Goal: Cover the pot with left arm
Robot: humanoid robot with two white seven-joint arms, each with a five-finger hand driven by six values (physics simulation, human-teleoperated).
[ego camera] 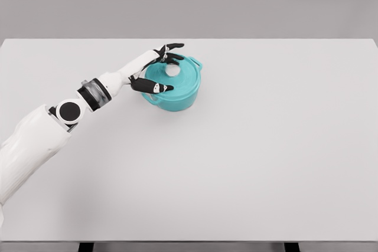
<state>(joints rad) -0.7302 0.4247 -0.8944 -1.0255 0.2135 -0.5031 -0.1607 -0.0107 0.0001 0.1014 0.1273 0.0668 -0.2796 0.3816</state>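
Black-tipped fingers of the left hand are spread around the near-left side of the teal lid, thumb side toward the front and the other fingers arched over the far rim near the pale knob. Whether the hand is gripping the lid or merely resting against it cannot be told from this view.

The lid appears to sit on the teal pot, which stands on the desk left of centre, toward the far edge. A small side handle projects at the pot's far right.

Recommended procedure for this step (a judgement, not an observation):
- Check that the lid lies level with the pot rim all round before release.
- Open the fingers evenly, so the lid is not dragged sideways.
- Lift the hand straight up, clear of the knob, before drawing the arm back.

Nothing else shows on the desk near the pot, so the withdrawal path toward the lower left looks unobstructed. The main risk is a fingertip catching the knob or rim and shifting the lid.
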